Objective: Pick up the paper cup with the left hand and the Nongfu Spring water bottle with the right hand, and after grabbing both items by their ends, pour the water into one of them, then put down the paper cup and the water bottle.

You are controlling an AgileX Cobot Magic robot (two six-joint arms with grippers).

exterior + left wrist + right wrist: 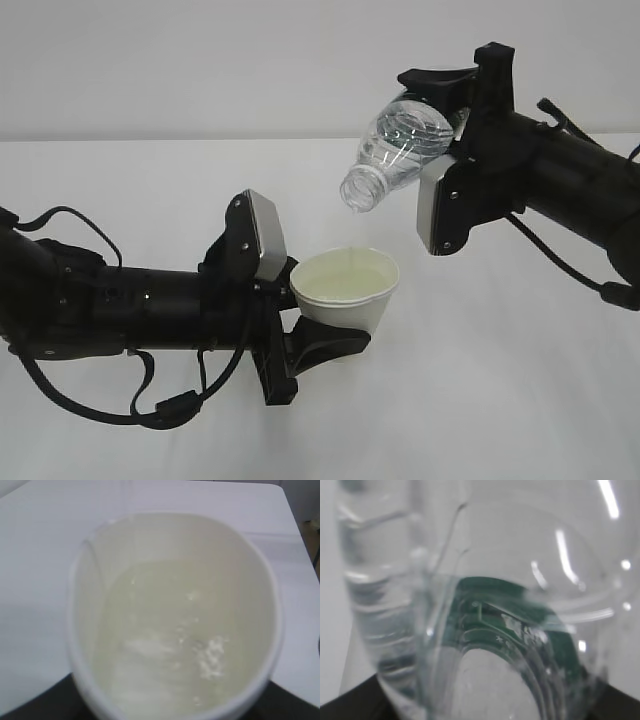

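Note:
The white paper cup hangs above the table, and my left gripper is shut on its lower part. In the left wrist view the paper cup fills the frame, with rippling water inside. My right gripper is shut on the base end of the clear Nongfu Spring water bottle, which is tilted mouth-down to the left, above the cup. A thin stream of water falls from its mouth into the cup. The right wrist view looks through the bottle, its green label showing through the wall.
A white table lies under both arms, against a pale wall. Black cables loop beneath the left arm, and others hang beside the right arm.

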